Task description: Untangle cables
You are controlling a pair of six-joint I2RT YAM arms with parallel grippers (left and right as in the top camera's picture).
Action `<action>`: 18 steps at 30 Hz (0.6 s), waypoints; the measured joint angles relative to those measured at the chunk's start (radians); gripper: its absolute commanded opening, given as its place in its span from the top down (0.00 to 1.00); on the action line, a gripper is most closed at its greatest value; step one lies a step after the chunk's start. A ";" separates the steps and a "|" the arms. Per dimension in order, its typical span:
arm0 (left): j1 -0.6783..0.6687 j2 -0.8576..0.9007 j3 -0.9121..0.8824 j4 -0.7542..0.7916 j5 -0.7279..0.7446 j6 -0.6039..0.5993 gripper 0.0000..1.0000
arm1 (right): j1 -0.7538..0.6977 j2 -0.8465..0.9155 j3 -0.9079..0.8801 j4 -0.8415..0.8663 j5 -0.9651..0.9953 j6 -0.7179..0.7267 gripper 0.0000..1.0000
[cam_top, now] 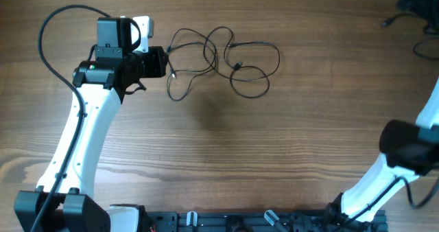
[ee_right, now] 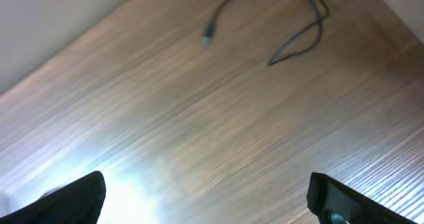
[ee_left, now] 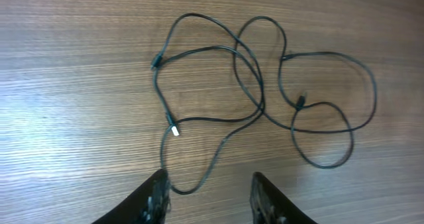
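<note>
A tangle of thin black cables [cam_top: 219, 60] lies in loose loops on the wooden table [cam_top: 274, 143], at the back centre-left. In the left wrist view the tangle [ee_left: 258, 91] spreads ahead of the fingers, with a white-tipped plug [ee_left: 174, 130]. My left gripper [cam_top: 167, 62] is at the tangle's left edge. It is open [ee_left: 209, 197], and the nearest cable loop [ee_left: 189, 187] lies just inside its left finger. My right gripper [ee_right: 209, 197] is wide open and empty over bare wood, far from the tangle.
More dark cables [cam_top: 418, 12] lie at the far right corner of the table. One of them [ee_right: 291, 32], with a plug end [ee_right: 209, 35], shows in the right wrist view. The right arm [cam_top: 405, 149] stands at the right edge.
</note>
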 measured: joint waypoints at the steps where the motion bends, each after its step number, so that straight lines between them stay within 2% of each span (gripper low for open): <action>1: 0.000 -0.002 0.000 0.001 -0.008 0.002 0.60 | 0.023 -0.027 0.000 -0.011 -0.003 0.000 0.00; 9: 0.031 -0.089 0.000 0.013 -0.035 0.005 0.59 | 0.203 -0.108 0.002 -0.107 0.000 0.001 0.00; 18: 0.123 -0.124 0.000 0.008 -0.053 0.005 0.58 | 0.428 -0.107 0.002 -0.098 0.051 0.039 0.00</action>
